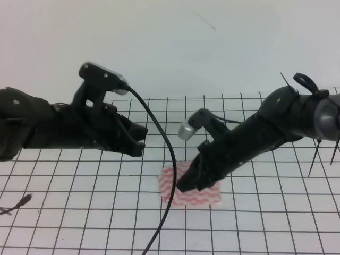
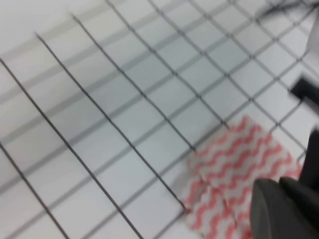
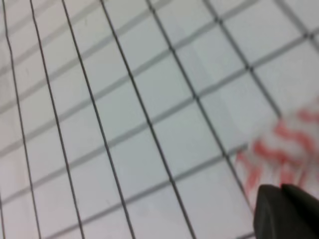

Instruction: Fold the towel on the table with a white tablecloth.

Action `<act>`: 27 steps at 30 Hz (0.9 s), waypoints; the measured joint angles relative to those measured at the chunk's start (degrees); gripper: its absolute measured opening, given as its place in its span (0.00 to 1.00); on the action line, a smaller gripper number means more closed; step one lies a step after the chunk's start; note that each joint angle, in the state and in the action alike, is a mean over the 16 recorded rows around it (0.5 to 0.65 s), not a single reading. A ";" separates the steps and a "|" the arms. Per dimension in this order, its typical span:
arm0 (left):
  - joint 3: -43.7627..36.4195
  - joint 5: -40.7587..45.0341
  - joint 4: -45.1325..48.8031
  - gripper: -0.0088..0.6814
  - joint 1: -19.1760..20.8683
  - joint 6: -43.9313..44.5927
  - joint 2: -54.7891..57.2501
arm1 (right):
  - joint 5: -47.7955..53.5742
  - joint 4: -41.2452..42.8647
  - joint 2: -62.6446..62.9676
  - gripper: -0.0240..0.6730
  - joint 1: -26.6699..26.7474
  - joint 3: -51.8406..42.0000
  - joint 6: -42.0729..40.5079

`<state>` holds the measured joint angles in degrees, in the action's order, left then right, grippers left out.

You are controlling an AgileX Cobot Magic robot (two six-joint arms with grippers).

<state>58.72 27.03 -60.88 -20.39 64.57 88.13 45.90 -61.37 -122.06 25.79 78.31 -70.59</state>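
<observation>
Left arm comes in from the left edge of the high view, roughly level, its left end effector [image 1: 139, 139] held above the bench [image 1: 276, 228] and up-left of the towel [image 1: 204, 196], not touching it. Finger gap hidden by the dark body; can't tell how far open it is.

Right arm angles down from the right edge, right end effector [image 1: 185, 186] low over the towel's middle, covering part of it. Whether the fingers pinch cloth or just hover can't be told; tip too dark in the high view, wrist views blurred.

Towel, red-pink wavy stripes on white, lies on the tablecloth [image 1: 79, 212] near bench centre, compact, spanning a couple of grid squares. Left wrist view shows it at lower right [image 2: 234, 169] with a crease or layered edge, dark fingertips [image 2: 279, 209] in the corner. Right wrist view shows only a blurred striped patch at right edge [image 3: 284, 149].

A black cable [image 1: 164, 159] hangs from the left wrist camera, curving down across the left part of the towel in the high view. Small dark object [image 1: 21, 202] on the cloth at far left. Thin black rods [image 1: 316, 154] stand at the right edge.
</observation>
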 joint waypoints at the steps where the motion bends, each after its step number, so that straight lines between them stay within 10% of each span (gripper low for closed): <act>1: -0.01 -0.06 0.01 0.01 0.00 0.00 -0.53 | 0.38 0.68 0.13 0.03 0.08 -0.01 0.21; 27: -0.02 3.31 1.44 0.01 0.00 -1.72 -5.65 | -3.67 16.30 3.84 0.03 -0.57 -2.69 13.20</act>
<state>58.70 30.33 -59.44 -20.39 62.85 82.49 42.23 -45.06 -118.22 25.22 75.61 -57.39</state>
